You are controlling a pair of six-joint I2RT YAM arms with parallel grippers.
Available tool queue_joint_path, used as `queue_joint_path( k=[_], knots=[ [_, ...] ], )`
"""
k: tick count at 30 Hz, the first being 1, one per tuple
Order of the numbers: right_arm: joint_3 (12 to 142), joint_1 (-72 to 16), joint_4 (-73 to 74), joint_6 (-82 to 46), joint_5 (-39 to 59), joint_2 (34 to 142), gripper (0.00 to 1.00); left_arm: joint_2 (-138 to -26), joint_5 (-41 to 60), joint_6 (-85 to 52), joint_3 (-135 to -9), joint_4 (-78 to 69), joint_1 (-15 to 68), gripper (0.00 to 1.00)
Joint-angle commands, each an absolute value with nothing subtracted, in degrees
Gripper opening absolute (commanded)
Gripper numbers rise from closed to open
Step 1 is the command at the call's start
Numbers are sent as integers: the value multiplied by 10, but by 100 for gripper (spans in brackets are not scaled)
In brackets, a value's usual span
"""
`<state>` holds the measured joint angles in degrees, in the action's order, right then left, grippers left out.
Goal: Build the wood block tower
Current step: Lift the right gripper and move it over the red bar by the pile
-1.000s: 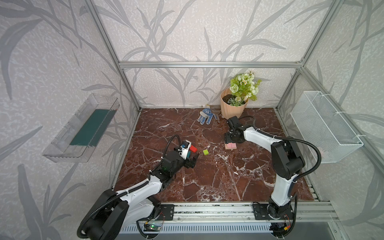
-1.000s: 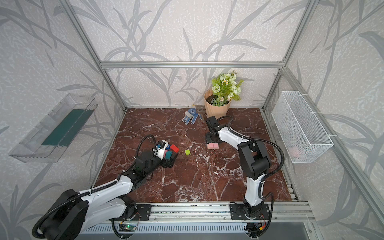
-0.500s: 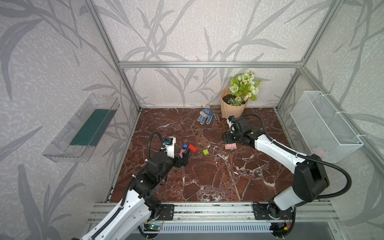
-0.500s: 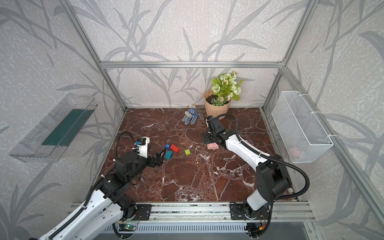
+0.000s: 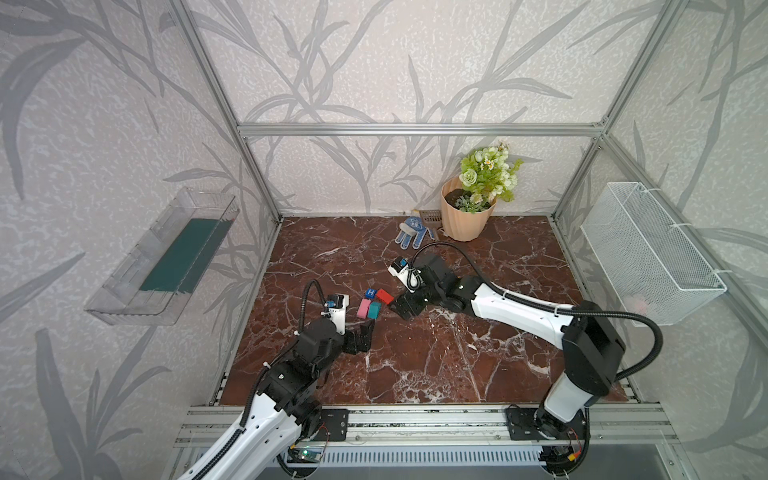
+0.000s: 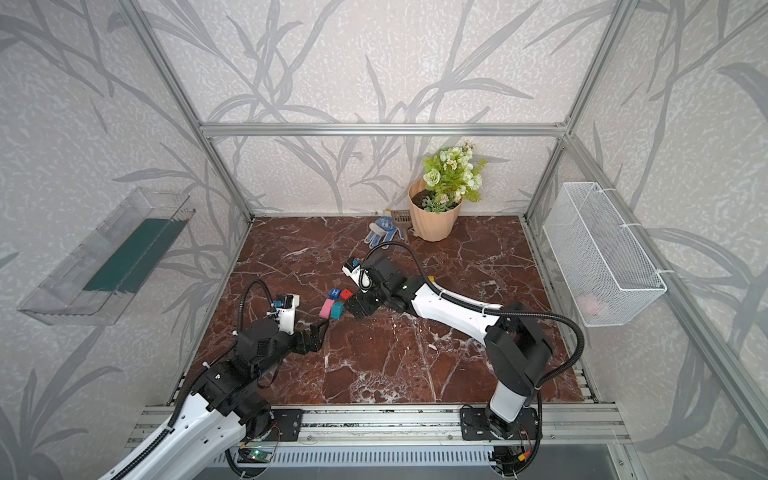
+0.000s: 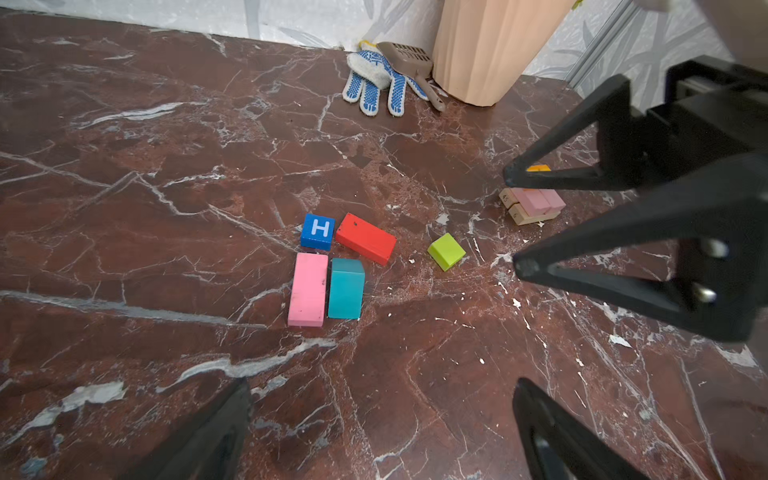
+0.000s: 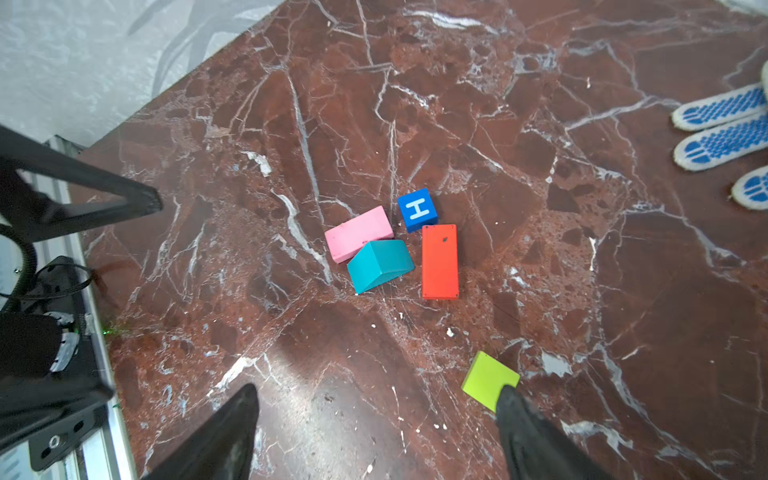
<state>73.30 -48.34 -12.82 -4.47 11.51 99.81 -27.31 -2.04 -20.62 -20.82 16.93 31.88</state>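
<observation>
Left tool [image 7: 382,388] gapes empty nearest; beyond it, right tool [image 8: 376,392], wide and empty, passes over the lime green block [image 8: 488,378] toward the red one, seemingly fetching it: next, close on it, carry to the tower [image 7: 536,203] farther back

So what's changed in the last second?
The right gripper left the small stack and swung across over the lime block toward the red one, jaws open, holding nothing. The left gripper drew back from the pink block and teal block toward the front edge, open and empty. The red block, blue cube, stack and flowerpot stayed put.
</observation>
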Motion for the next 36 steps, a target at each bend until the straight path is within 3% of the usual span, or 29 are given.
queue_joint_path(
  k=[1, 6, 11, 36],
  knots=[
    [782, -481, -175, -47, 105, 1048, 84, -260, -20, -210, -201, 150, 319, 99],
    [878, -482, -250, -55, 65, 1150, 74, -212, -32, -215, -187, 156, 320, 98],
    [961, -482, -302, -46, 68, 1232, 72, -178, -42, -218, -179, 163, 320, 98],
    [1100, -483, -371, -50, 42, 1357, 66, -180, -40, -220, -179, 163, 319, 98]
  ],
)
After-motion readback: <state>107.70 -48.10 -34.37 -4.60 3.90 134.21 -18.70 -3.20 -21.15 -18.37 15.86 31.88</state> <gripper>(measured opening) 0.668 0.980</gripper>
